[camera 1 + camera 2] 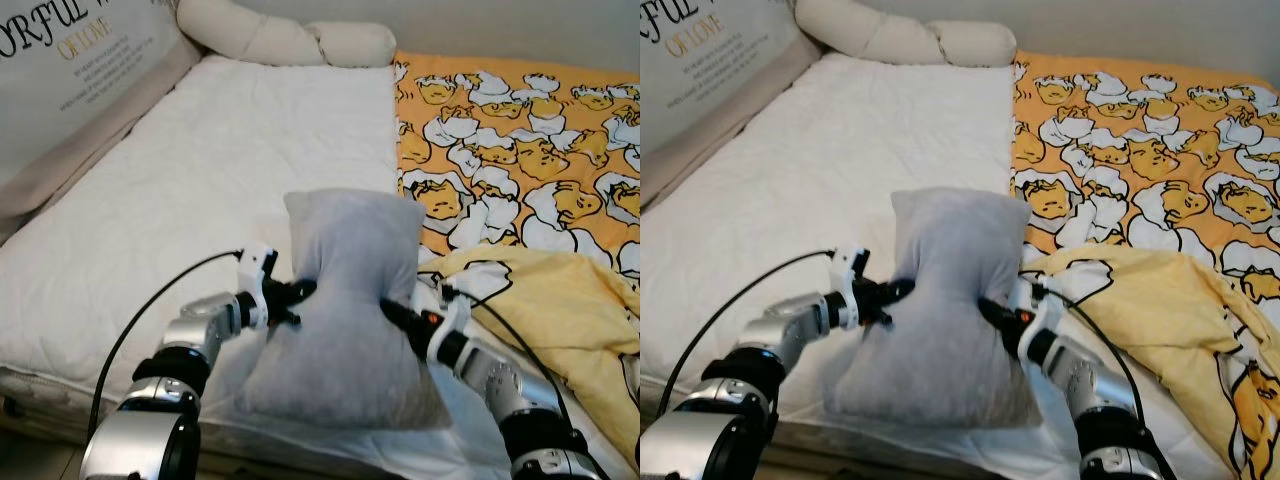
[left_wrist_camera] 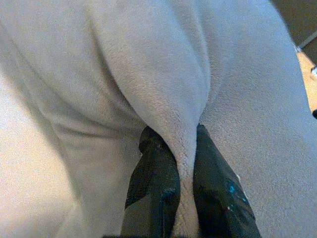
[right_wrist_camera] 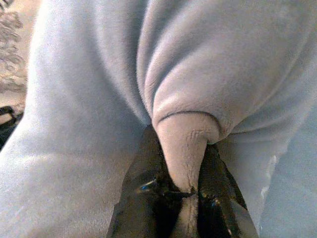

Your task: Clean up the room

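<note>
A grey plush pillow (image 1: 350, 300) is held up over the near edge of the white mattress (image 1: 200, 200), pinched in at its middle from both sides. My left gripper (image 1: 300, 295) is shut on a fold of the pillow's left side; the left wrist view has the fabric (image 2: 183, 158) squeezed between the two black fingers (image 2: 153, 183). On the opposite side my right gripper (image 1: 392, 312) is shut on a fold too, and that fold (image 3: 185, 148) bulges between its fingers (image 3: 218, 198) in the right wrist view.
A yellow blanket (image 1: 560, 310) lies crumpled at the right. An orange cartoon-print sheet (image 1: 520, 130) covers the far right of the bed. A cream bolster (image 1: 290, 40) lies along the head end. A grey printed cushion (image 1: 70, 70) leans at the far left.
</note>
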Robot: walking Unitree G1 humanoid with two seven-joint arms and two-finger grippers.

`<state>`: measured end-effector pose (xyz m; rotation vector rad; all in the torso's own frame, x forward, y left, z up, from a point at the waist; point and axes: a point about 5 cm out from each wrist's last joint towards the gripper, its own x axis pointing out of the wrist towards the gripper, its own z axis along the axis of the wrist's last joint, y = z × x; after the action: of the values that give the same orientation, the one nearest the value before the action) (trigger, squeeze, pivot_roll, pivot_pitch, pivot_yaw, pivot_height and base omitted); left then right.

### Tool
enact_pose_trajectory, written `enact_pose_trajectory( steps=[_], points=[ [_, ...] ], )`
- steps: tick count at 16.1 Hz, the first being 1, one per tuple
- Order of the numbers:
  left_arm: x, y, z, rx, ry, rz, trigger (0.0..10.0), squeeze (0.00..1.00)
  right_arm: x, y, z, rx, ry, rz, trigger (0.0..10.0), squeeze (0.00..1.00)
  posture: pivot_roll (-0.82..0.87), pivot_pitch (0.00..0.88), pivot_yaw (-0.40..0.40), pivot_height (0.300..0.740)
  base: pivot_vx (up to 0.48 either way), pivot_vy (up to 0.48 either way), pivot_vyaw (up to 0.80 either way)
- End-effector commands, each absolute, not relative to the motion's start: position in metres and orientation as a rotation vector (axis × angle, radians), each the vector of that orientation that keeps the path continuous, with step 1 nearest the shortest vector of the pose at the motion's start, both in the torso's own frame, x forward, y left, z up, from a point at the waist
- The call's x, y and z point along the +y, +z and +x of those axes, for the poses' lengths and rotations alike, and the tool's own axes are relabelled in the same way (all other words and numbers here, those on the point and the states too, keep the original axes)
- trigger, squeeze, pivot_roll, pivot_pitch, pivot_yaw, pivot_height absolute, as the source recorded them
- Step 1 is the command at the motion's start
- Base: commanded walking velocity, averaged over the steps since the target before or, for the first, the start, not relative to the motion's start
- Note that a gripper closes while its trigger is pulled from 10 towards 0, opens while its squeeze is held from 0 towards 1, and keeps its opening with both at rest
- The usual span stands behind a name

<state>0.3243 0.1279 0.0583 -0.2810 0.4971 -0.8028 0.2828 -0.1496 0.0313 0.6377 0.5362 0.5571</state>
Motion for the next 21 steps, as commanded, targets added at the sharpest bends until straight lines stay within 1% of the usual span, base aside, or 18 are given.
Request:
enact_pose_trajectory(
  steps=[1, 5, 6, 7, 8, 9, 10, 11, 12, 13, 14, 15, 16, 18, 19, 20, 21],
  points=[
    [0.122, 0.074, 0.328, 0.432, -0.855, -0.29, 0.0, 0.0, -0.135, 0.055, 0.294, 0.457, 0.638, 0.633, 0.0, 0.0, -0.11, 0.0, 0.0, 0.74, 0.0, 0.0, 0.0],
    [0.124, 0.112, 0.336, 0.269, -0.806, -0.225, 0.0, 0.0, -0.125, 0.088, 0.301, 0.343, 0.699, 0.6, 0.0, 0.0, -0.1, 0.0, -0.008, 0.74, 0.0, 0.0, 0.0],
    [0.125, 0.121, 0.335, 0.24, -0.79, -0.206, 4.5, 0.0, -0.123, 0.095, 0.301, 0.318, 0.707, 0.592, 0.0, 0.0, -0.09, 0.0, -0.008, 0.74, 0.0, 0.0, 0.0],
    [0.126, 0.126, 0.334, 0.222, -0.778, -0.194, 4.5, 0.0, -0.121, 0.099, 0.301, 0.301, 0.712, 0.586, 0.0, 0.0, -0.09, 0.0, -0.008, 0.74, 0.0, 0.0, 0.0],
    [0.125, 0.134, 0.328, 0.202, -0.783, -0.186, 8.4, 0.0, -0.12, 0.105, 0.298, 0.283, 0.713, 0.574, 0.0, 0.0, -0.09, 0.0, -0.011, 0.74, 0.0, 0.0, 0.0],
    [0.124, 0.136, 0.324, 0.204, -0.792, -0.178, 5.0, 0.0, -0.12, 0.107, 0.297, 0.284, 0.71, 0.571, 0.0, 0.0, -0.08, 0.0, -0.013, 0.74, 0.0, 0.0, 0.0],
    [0.123, 0.138, 0.321, 0.201, -0.799, -0.168, 4.5, 0.0, -0.12, 0.108, 0.295, 0.285, 0.709, 0.573, 0.0, 0.0, -0.08, 0.0, -0.015, 0.74, 0.0, 0.0, 0.0],
    [0.121, 0.139, 0.318, 0.198, -0.798, -0.165, 2.4, 0.0, -0.118, 0.109, 0.293, 0.283, 0.716, 0.567, 0.0, 0.0, -0.08, 0.0, -0.017, 0.74, 0.0, 0.0, 0.0],
    [0.12, 0.139, 0.316, 0.194, -0.797, -0.166, 0.0, 0.0, -0.116, 0.111, 0.292, 0.279, 0.732, 0.554, 0.0, 0.0, -0.08, 0.0, -0.018, 0.74, 0.0, 0.0, 0.0],
    [0.12, 0.14, 0.314, 0.193, -0.793, -0.169, 0.2, 0.0, -0.114, 0.113, 0.29, 0.276, 0.743, 0.545, 0.0, 0.0, -0.08, 0.0, -0.019, 0.74, 0.0, 0.0, 0.0],
    [0.121, 0.141, 0.312, 0.2, -0.734, -0.094, 10.0, 0.0, -0.111, 0.116, 0.29, 0.267, 0.713, 0.5, 0.2, 0.0, -0.07, 0.0, -0.03, 0.74, 0.0, 0.0, 0.0],
    [0.122, 0.142, 0.312, 0.197, -0.711, -0.065, 10.0, 0.0, -0.111, 0.117, 0.29, 0.261, 0.688, 0.479, 0.2, 0.0, -0.07, 0.0, -0.032, 0.74, 0.0, 0.0, 0.0],
    [0.123, 0.142, 0.312, 0.205, -0.678, -0.037, 10.0, 0.0, -0.113, 0.117, 0.29, 0.254, 0.653, 0.473, 10.0, 0.0, -0.07, 0.0, -0.032, 0.74, 0.0, 0.0, 0.0],
    [0.126, 0.143, 0.312, 0.205, -0.629, -0.009, 10.0, 0.0, -0.115, 0.118, 0.289, 0.245, 0.605, 0.484, 10.0, 0.0, -0.08, 0.0, -0.024, 0.74, 0.0, 0.0, 0.0],
    [0.13, 0.146, 0.314, 0.189, -0.562, 0.061, 10.0, 0.0, -0.119, 0.118, 0.288, 0.241, 0.536, 0.468, 10.0, 0.0, -0.09, 0.0, -0.015, 0.74, 0.0, 0.0, 0.0],
    [0.131, 0.149, 0.315, 0.178, -0.524, 0.093, 10.0, 0.0, -0.123, 0.12, 0.287, 0.231, 0.489, 0.468, 10.0, 0.0, -0.09, 0.0, -0.015, 0.74, 0.0, 0.0, 0.0],
    [0.131, 0.149, 0.315, 0.178, -0.524, 0.093, 10.0, 0.0, -0.123, 0.12, 0.287, 0.231, 0.489, 0.468, 10.0, 0.0, -0.09, 0.0, -0.015, 0.74, 0.0, 0.0, 0.0]
  ],
)
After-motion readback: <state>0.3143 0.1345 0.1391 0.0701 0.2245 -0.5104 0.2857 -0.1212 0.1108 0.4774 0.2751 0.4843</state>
